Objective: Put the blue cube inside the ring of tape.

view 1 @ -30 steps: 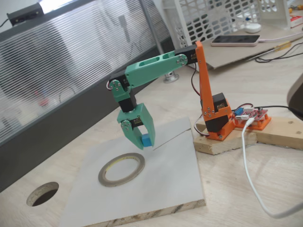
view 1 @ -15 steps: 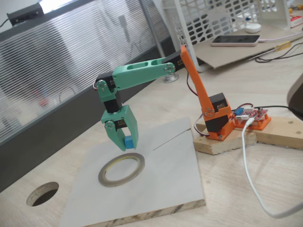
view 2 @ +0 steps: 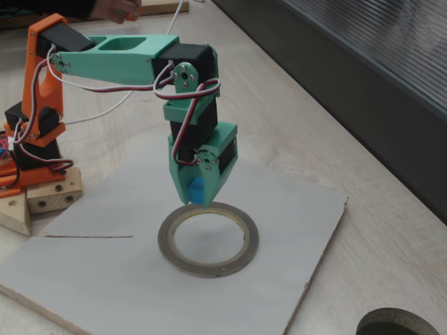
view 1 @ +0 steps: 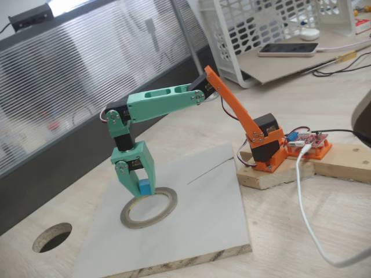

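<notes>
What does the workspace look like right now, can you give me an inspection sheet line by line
Surface: grey board lying on a wooden table.
Job's things: blue cube held above the ring of tape, which lies flat on the board.
Clutter: phone, white basket at the back.
Grippers: gripper shut on the cube, pointing down over the ring.
Cables: white cable across the table.
Surroundings: round hole in the tabletop.

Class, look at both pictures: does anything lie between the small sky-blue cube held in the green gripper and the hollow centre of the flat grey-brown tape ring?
Nothing visible does. The green gripper holds the small sky-blue cube just above the flat grey-brown tape ring, and the ring's hollow centre shows only bare grey board.
</notes>
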Available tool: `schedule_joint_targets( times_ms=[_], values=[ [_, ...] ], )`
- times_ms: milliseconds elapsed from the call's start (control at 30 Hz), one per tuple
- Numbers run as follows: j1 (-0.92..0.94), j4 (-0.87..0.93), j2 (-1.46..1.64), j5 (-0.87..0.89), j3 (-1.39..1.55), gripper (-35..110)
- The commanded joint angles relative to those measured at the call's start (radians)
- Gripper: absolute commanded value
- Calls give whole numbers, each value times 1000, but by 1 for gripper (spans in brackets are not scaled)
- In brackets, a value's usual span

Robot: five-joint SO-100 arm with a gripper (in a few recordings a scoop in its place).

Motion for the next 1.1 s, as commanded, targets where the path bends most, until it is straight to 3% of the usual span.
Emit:
schedule_joint_targets(
  times_ms=[0, 1067],
  values=[
    [-18, -2, -5, 12, -31, 2],
    [-5, -3, -107, 11, -32, 2]
  ],
)
